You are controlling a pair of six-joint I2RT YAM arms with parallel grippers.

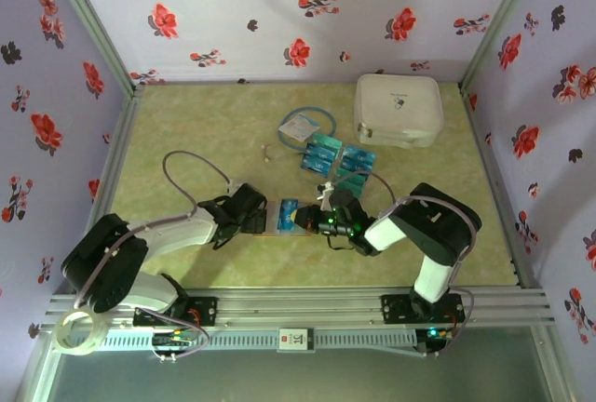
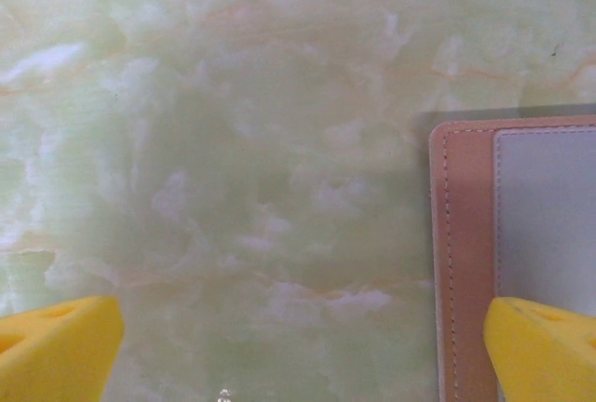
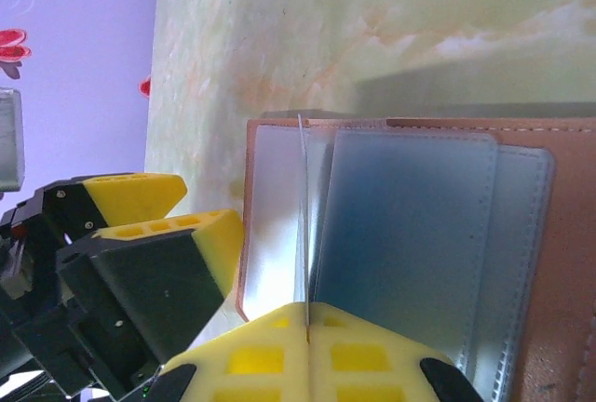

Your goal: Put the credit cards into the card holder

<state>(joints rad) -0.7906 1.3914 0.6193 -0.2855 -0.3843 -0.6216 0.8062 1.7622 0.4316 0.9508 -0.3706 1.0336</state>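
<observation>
Fingers (image 3: 261,355) of our right gripper (image 3: 307,314) pinch a clear sleeve (image 3: 303,216) of the open card holder (image 3: 559,262), lying between the arms; our left gripper (image 2: 303,337) gapes at its edge. Pocket-opening, we judge; next, fetch credit cards (image 1: 337,158) beyond.

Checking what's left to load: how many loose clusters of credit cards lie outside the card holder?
2. The left cluster lies beside the pale blue packet; the right cluster lies next to it, nearer the white case. Stacked cards may hide others.
</observation>
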